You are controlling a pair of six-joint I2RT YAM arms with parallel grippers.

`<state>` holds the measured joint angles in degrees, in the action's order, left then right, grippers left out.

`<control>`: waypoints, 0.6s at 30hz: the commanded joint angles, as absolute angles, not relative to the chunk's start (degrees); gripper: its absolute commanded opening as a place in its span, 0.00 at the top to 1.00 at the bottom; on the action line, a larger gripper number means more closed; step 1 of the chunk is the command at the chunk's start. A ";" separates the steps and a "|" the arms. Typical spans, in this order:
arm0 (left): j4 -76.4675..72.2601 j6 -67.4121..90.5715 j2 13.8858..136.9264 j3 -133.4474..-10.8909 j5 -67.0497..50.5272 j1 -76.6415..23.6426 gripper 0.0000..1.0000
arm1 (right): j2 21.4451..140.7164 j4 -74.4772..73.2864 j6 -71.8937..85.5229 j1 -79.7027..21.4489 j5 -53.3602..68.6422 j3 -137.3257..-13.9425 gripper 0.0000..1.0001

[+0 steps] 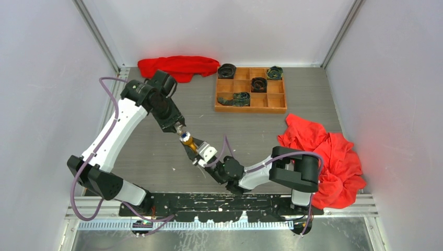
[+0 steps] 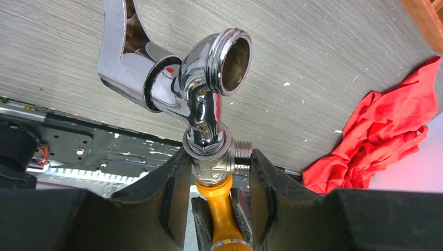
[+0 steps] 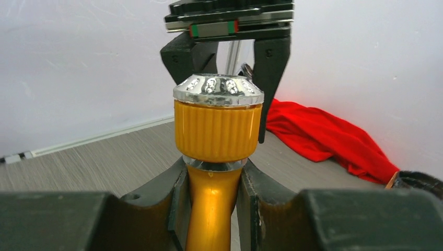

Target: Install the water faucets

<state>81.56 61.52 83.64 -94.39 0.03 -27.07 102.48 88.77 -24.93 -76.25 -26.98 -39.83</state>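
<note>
The two water faucets are held end to end above the middle of the table. The shiny silver faucet (image 2: 209,99) has a lever handle and an open threaded mouth. My left gripper (image 2: 217,157) is shut on its lower body, one finger on each side. The orange-yellow faucet (image 3: 214,198) meets the silver one from below. My right gripper (image 3: 211,172) is shut on its stem under the ribbed collar. In the top view the left gripper (image 1: 179,127) and right gripper (image 1: 197,152) face each other with the joined faucets (image 1: 186,139) between them.
A wooden compartment tray (image 1: 249,109) at the back holds dark rolled items (image 1: 258,83). One red cloth (image 1: 180,65) lies at the back left, another red cloth (image 1: 329,157) at the right near the right arm's base. White walls enclose the table.
</note>
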 commanded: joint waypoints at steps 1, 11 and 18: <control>87.24 62.62 79.82 -94.19 -9.52 -27.36 1.00 | 98.92 97.54 -16.85 -72.23 -32.41 -39.70 0.99; 83.88 66.05 77.34 -90.54 -12.54 -26.16 1.00 | 97.02 97.56 -7.68 -70.89 -35.79 -39.73 0.99; 82.14 68.35 76.02 -88.97 -13.54 -26.00 1.00 | 95.40 97.60 -0.40 -68.52 -37.49 -39.97 0.99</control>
<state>74.94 66.89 79.29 -89.86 -4.16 -24.71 99.24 88.49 -5.10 -72.90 -29.58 -38.39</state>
